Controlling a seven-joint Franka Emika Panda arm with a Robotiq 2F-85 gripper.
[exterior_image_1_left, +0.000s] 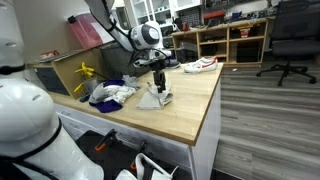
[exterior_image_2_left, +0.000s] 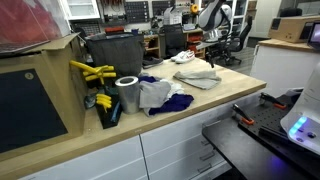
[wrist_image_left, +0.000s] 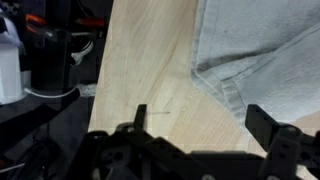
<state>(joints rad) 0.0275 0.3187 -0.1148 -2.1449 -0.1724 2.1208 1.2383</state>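
Cloth (wrist_image_left: 262, 45) flat on surface (wrist_image_left: 150, 60), hem (wrist_image_left: 226, 92) just ahead of end effector (wrist_image_left: 198, 125), released and wide open. Best to shift over hem, descend square, pinch edge only.

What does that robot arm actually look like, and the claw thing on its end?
The arm is built of rounded white shells with dark sections at the joints, as both exterior views show. The gripper is black, with two blocky, angular fingers. A black cable runs along the arm, but no markings are clear enough to make out.
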